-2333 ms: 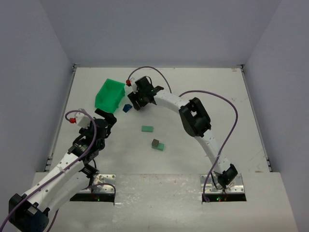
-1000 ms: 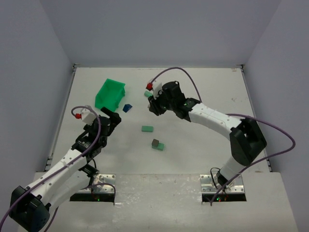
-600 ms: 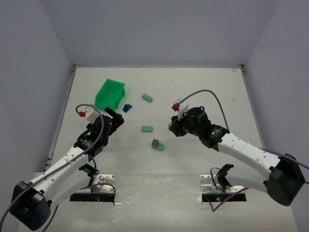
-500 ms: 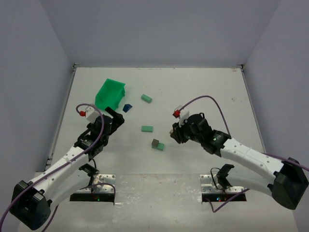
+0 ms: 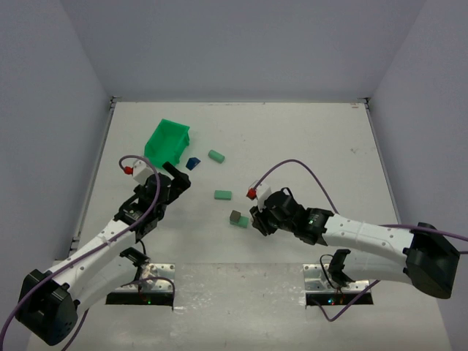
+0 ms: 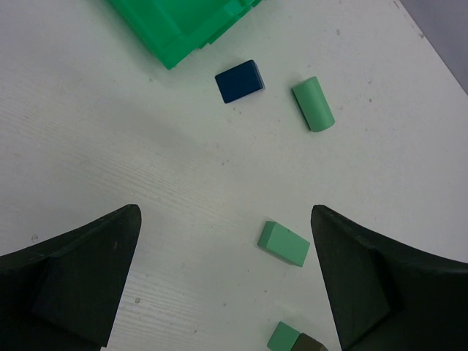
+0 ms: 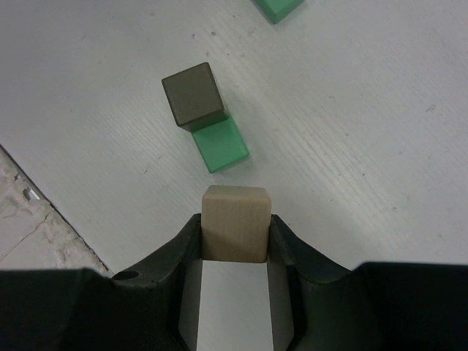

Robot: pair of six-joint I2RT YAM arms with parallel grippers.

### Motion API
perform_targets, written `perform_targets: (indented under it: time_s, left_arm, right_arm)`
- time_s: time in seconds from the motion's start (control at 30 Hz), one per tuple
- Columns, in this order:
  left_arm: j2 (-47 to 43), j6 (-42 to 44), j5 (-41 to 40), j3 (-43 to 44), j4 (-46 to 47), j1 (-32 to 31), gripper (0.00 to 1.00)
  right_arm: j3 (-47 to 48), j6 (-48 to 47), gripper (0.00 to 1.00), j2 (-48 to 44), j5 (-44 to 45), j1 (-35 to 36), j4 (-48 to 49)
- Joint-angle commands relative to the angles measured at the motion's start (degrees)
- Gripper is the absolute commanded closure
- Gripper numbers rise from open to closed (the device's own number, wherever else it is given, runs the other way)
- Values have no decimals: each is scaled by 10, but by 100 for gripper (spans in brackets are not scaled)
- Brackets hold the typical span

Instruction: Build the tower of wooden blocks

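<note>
The big white desk [image 5: 314, 139] carried everything, and the biggest thing on it was a bright green plastic bin [image 5: 167, 142] at the far left. The left gripper [image 5: 174, 183] hung over the desk near that bin with its fingers wide apart and nothing between them. The right gripper [image 5: 257, 219] was low near the middle of the desk, and its fingers were clamped on a small tan wooden block [image 7: 235, 230]. The wood block tower was not standing yet; its pieces lay apart on the desk. A pale green wooden cylinder [image 6: 313, 104] and a dark blue wooden block [image 6: 239, 81] lay just beside the bin. A pale green brick-shaped block [image 6: 284, 243] lay alone nearer the middle. Right in front of the tan block sat a pale green square block [image 7: 219, 145] with a dark brown wooden cube [image 7: 194, 96] touching it, but I could not tell if the cube sat on it or beside it. That pair looked like the bottom of the tower. The step in hand seemed to be bringing the tan block to it. Next, the right gripper would need to line the tan block up over the pair, lower it gently, and only then let go, so nothing got knocked.
</note>
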Motion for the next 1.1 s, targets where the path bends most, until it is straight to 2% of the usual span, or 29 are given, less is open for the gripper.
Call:
perform_targets:
  time_s: [0.0,0.1,0.5,1.07]
  left_arm:
    - [5,7,4,8,27,0,0]
    - [7,10,6,9,27,0,0]
    - [7,14,10,7,30,0,0]
    - [50,15,15,4,53,0,0]
  right_arm:
    - [13,-15,80,18,30,16,58]
    - [22,-23,75,37,24,18,63]
    - [33,-111,75,104,-32,24,116]
    - [42,-183,71,108,-59,24,104]
